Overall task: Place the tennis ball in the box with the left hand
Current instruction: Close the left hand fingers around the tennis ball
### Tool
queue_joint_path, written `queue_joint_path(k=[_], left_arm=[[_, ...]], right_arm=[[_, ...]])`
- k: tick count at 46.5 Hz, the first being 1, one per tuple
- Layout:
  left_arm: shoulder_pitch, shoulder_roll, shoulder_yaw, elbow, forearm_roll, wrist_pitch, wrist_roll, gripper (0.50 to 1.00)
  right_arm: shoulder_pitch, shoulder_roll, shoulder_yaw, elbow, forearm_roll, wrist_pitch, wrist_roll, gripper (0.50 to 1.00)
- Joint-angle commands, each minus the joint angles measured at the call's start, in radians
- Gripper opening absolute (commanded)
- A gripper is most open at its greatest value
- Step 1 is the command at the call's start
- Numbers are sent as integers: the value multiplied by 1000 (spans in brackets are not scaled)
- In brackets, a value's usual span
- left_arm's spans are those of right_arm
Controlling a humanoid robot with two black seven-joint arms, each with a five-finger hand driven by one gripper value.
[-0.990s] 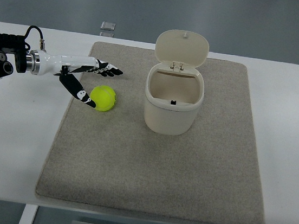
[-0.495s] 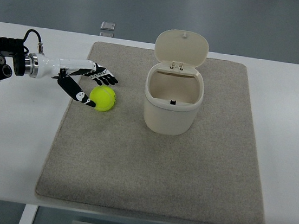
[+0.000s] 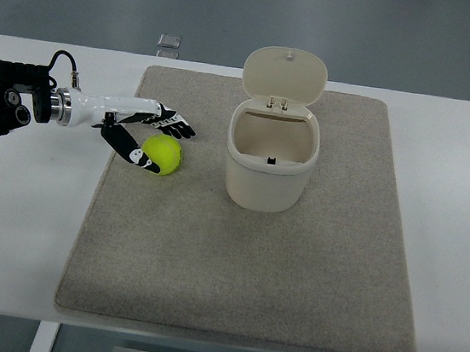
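Observation:
A yellow-green tennis ball (image 3: 166,154) lies on the grey mat (image 3: 251,255), left of the box. The box (image 3: 271,156) is a cream bin standing upright on the mat, its hinged lid (image 3: 285,76) tipped open at the back. My left hand (image 3: 160,141) reaches in from the left edge. Its fingers are spread around the ball, the thumb on the near-left side and the other fingers over the far side. The thumb tip touches or nearly touches the ball. The ball rests on the mat. The right arm is not in view.
The mat lies on a white table (image 3: 23,227). A small clear object (image 3: 170,42) sits at the table's far edge. The box shows a small dark spot at the front rim.
My left hand has shifted a little right, closing around the ball. The fingers now reach over the ball's far side. The ball has barely moved.

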Motion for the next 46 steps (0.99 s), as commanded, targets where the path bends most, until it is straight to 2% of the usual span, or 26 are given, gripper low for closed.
queue_joint_path(k=[1,4,34,46], left_arm=[[0,-7,0,-3,0,-1,0,893],[0,-10,0,-5,-1,-1,0,926],[-20,-7,7,8,154,1,-1,936],[-14,-28,1,28,209,55,-1,936]], right_arm=[[0,0,0,0,0,0,-1,903],[0,0,0,0,0,0,0,901],[0,0,0,0,0,0,0,903],[0,0,0,0,0,0,0,901]])
